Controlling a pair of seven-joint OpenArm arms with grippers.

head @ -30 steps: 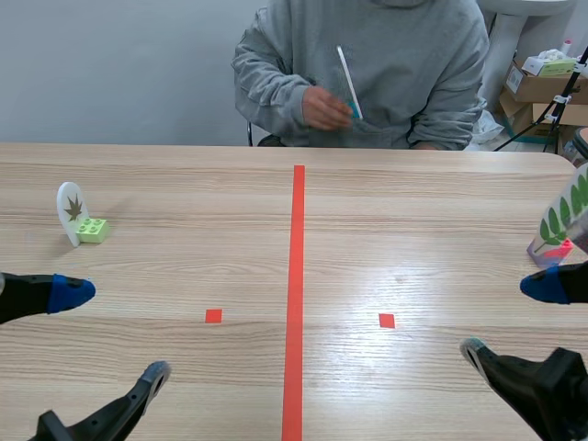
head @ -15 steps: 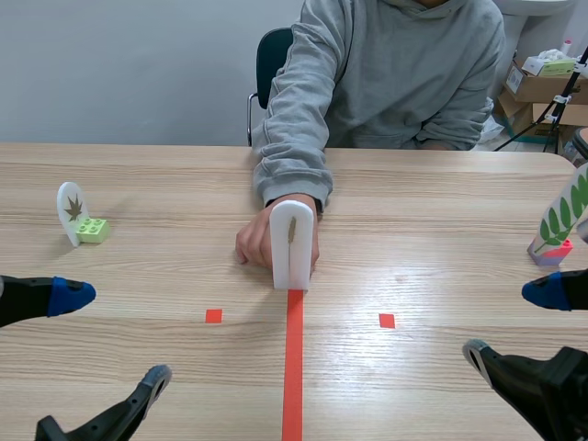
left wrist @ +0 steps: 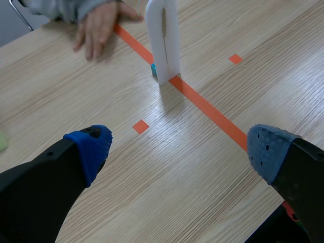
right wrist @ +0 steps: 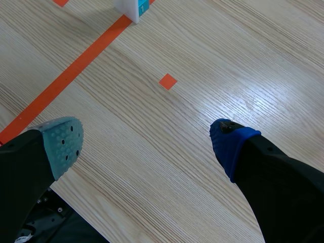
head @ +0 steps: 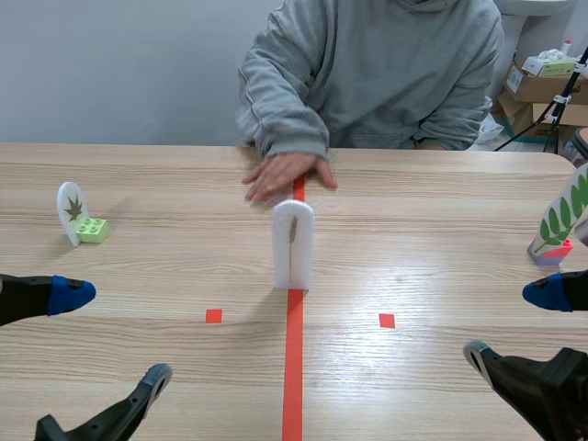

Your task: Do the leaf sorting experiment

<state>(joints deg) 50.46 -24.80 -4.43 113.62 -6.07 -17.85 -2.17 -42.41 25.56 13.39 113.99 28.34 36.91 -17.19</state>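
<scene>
A white arched card (head: 293,244) with a thin brown leaf stands upright on the centre tape line; the left wrist view shows the card (left wrist: 163,38) well ahead of my fingers, and only its base (right wrist: 130,7) shows in the right wrist view. A person's hand (head: 287,173) hovers just behind it. At the far left stands a white round card with a brown maple leaf (head: 71,211) on a green brick (head: 92,229). At the right edge stands a card with a green compound leaf (head: 562,220) on a pink base. My left gripper (head: 104,335) and right gripper (head: 519,323) are open, near the front edge.
A person in a grey hoodie (head: 367,69) sits across the table. Cardboard boxes (head: 542,92) stand at the back right, off the table.
The person set the white arched leaf card down on the centre line, let go of it and drew the hand back. Neither arm has moved.
</scene>
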